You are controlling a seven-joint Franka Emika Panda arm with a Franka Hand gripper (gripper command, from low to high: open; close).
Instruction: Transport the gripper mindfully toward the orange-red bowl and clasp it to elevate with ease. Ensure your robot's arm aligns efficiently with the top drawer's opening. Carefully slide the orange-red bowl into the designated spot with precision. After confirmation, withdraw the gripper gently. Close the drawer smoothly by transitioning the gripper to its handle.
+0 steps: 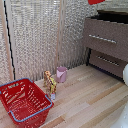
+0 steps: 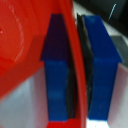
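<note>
Wrist view shows the gripper (image 2: 79, 75) clamped on the rim of the orange-red bowl (image 2: 25, 45): one dark-blue finger (image 2: 56, 70) lies inside the wall, the other (image 2: 102, 70) outside it, with the thin red edge pinched between the dark pads. Most of the bowl spreads away from the fingers on the inner finger's side, so it hangs off the grip to one side, not centred under it. In the exterior view only a sliver of the bowl (image 1: 96, 1) shows at the upper edge, high above the top drawer (image 1: 106, 39), which stands pulled out at the exterior view's right, its dark opening facing up behind the front panel and its handle (image 1: 102, 39) running level across the front. The coming move, as I judge it, turns on this: the bowl is still left of the opening, so the path is first across to the right, then downward, keeping the hanging side clear of the drawer's front edge. The lower drawer (image 1: 107, 62) is beneath. On the pale wooden floor (image 1: 90, 100), well apart to the left, stand a pink cup (image 1: 61, 74), a small yellowish figure (image 1: 50, 83) and a red wire basket (image 1: 24, 100).
</note>
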